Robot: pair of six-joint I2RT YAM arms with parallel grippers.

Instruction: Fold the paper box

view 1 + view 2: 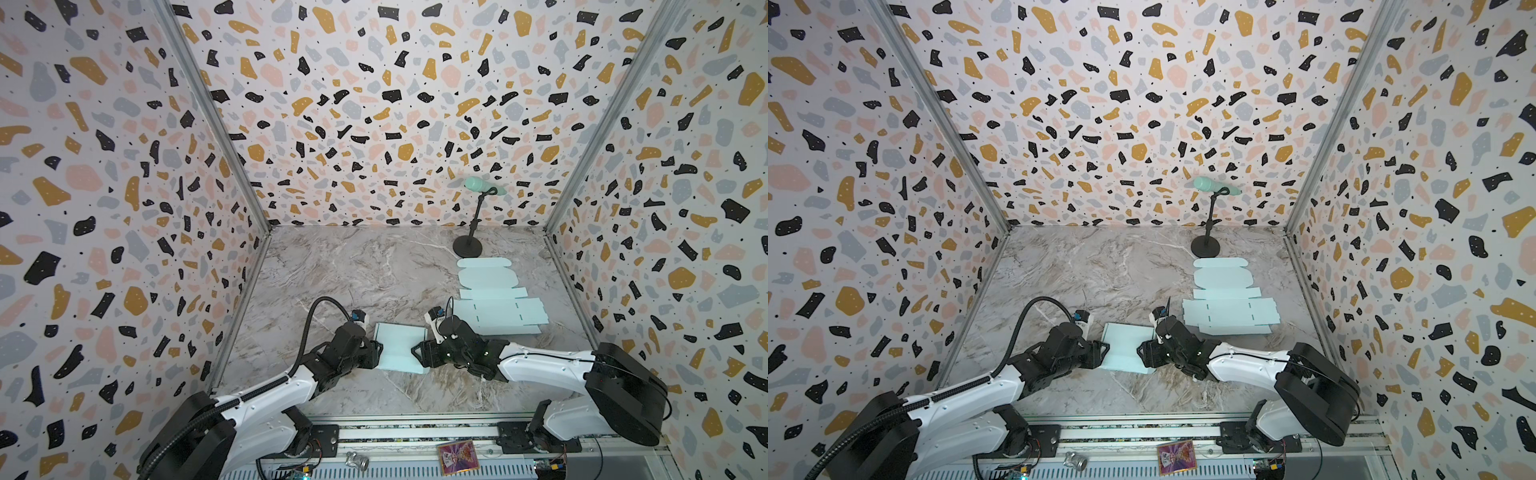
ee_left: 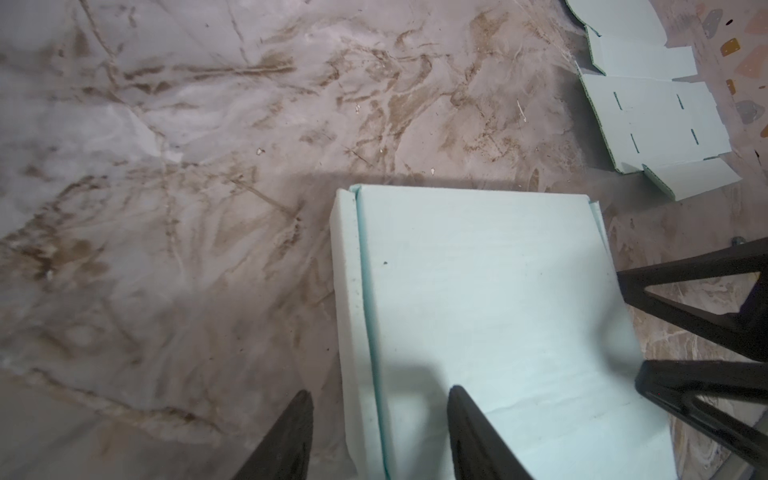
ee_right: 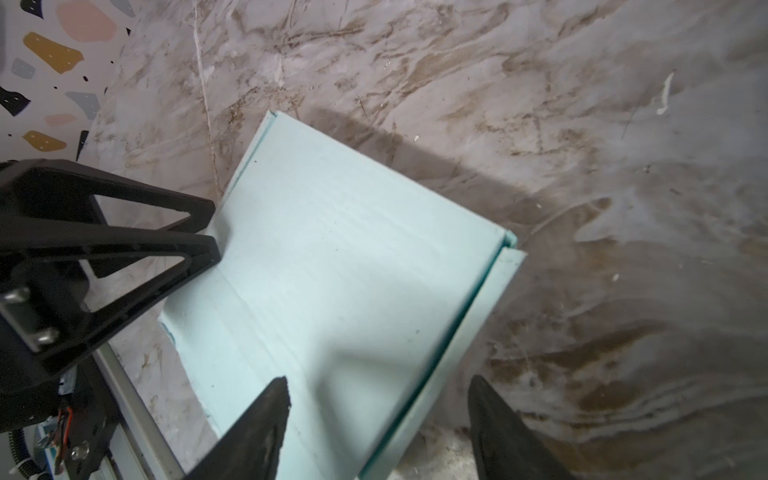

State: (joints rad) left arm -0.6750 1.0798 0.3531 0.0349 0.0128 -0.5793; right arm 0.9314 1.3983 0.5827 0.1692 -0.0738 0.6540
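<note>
Pale mint folded cardboard box (image 1: 401, 347) sits front-centre on the marble tabletop (image 1: 332, 270). Left gripper (image 2: 380, 390) and right gripper (image 3: 380, 379) straddle its opposite side walls, jaws apart, holding nothing — pinch unevenly and the box may skew, or a thin wall could buckle and spring back open.

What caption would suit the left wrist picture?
Left pincer open astride one side wall of the mint paper box on marble tabletop.

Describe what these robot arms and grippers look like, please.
The left arm and right arm have white shells and black joints. The left gripper and right gripper are black, with hollow triangular fingers. A ribbed black hose loops over the left arm.
</note>
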